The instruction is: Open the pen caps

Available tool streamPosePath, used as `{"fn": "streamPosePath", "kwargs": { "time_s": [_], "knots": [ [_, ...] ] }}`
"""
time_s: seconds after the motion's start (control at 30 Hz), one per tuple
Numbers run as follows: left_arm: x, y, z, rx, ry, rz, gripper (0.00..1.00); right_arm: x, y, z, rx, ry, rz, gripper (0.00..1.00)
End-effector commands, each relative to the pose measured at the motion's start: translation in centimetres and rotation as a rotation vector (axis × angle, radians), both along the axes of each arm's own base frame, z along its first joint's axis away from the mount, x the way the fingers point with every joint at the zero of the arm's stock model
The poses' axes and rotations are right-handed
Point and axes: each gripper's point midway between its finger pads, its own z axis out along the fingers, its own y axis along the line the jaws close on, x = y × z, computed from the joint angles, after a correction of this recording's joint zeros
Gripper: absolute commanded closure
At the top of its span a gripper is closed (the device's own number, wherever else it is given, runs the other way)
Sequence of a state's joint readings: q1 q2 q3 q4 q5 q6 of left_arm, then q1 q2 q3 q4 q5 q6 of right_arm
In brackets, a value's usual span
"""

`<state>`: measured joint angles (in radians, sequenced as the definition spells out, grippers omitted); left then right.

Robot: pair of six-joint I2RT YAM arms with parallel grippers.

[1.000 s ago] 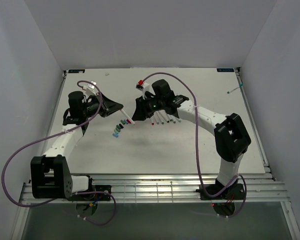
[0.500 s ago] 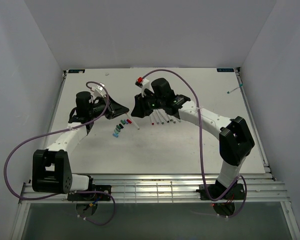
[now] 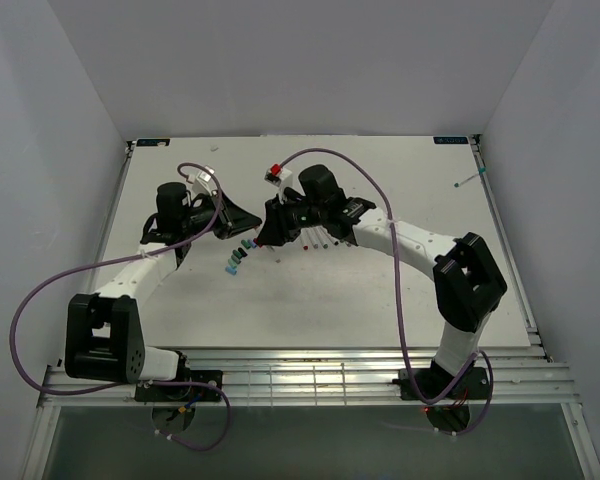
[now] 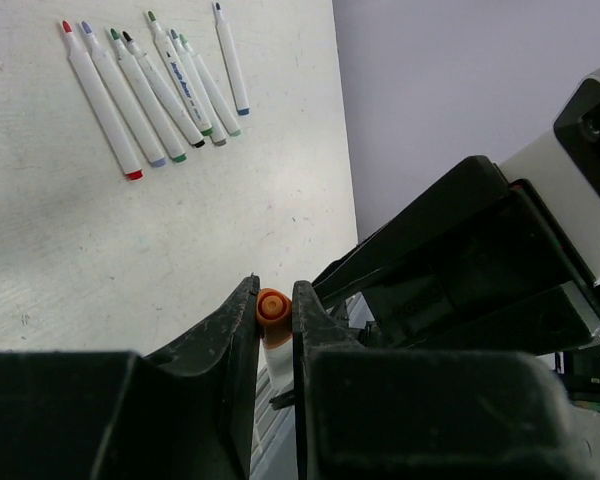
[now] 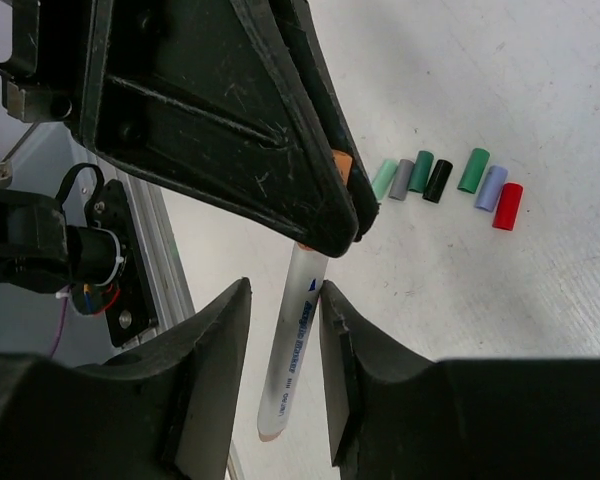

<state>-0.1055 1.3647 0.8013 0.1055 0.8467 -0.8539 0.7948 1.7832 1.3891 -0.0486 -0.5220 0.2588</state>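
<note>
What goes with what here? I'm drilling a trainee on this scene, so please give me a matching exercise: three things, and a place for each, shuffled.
1. orange cap
2. white barrel
3. red cap

A. lying loose on the table
B. pinched in the left gripper
C. between the jaws of the right gripper

Pairs: 1-B, 2-C, 3-A.

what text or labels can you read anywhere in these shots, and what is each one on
No text can be quoted; nothing is legible.
Blue print on the orange-capped pen, along its barrel: blurred, unreadable.
Blue print on one uncapped pen in the row: too small to read.
Far-edge stickers, seen from the top camera: too small to read.
</note>
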Motion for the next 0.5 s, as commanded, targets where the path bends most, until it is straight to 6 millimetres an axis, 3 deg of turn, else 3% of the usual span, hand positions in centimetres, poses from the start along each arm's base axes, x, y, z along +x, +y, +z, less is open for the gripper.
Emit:
{"fn": "streamPosePath", "kwargs": {
  "time_s": [0.0, 0.1, 0.13, 0.17, 0.3, 0.33, 0.4, 0.43, 0.47],
  "knots": [
    [0.6, -0.2, 1.8, -0.009, -0.054, 0.001, 1.00, -0.8, 1.3, 0.3, 0.054, 0.009, 0.042, 0.61],
    [0.8, -0.4, 2.4, -0.016, -0.064, 0.002, 1.00, -1.0, 1.7, -0.6, 0.043, 0.024, 0.043, 0.74],
    [0.9, -0.4, 2.7, -0.016, -0.069, 0.005, 1.00, -0.9, 1.8, -0.7, 0.042, 0.025, 0.039, 0.88],
    [1.0, -0.4, 2.7, -0.015, -0.068, 0.013, 1.00, -0.8, 1.9, -1.0, 0.033, 0.032, 0.034, 0.92],
    [2.3, 0.3, 3.0, -0.002, -0.069, 0.090, 1.00, -1.2, 1.8, -2.4, -0.031, 0.018, -0.019, 0.92],
    [2.7, 0.4, 3.3, -0.006, -0.073, 0.112, 1.00, -2.5, 1.3, -4.1, -0.086, 0.044, -0.019, 0.92],
    [3.8, 0.8, 3.7, 0.006, -0.107, 0.150, 1.00, -4.0, 0.3, -5.4, -0.141, 0.070, -0.038, 0.92],
    [5.3, 1.5, 3.9, 0.030, -0.129, 0.203, 1.00, -5.8, -0.7, -7.5, -0.187, 0.109, -0.026, 0.92],
    [6.1, 1.9, 4.0, 0.061, -0.165, 0.219, 1.00, -6.8, -1.2, -7.1, -0.173, 0.115, -0.025, 0.92]
  ]
}}
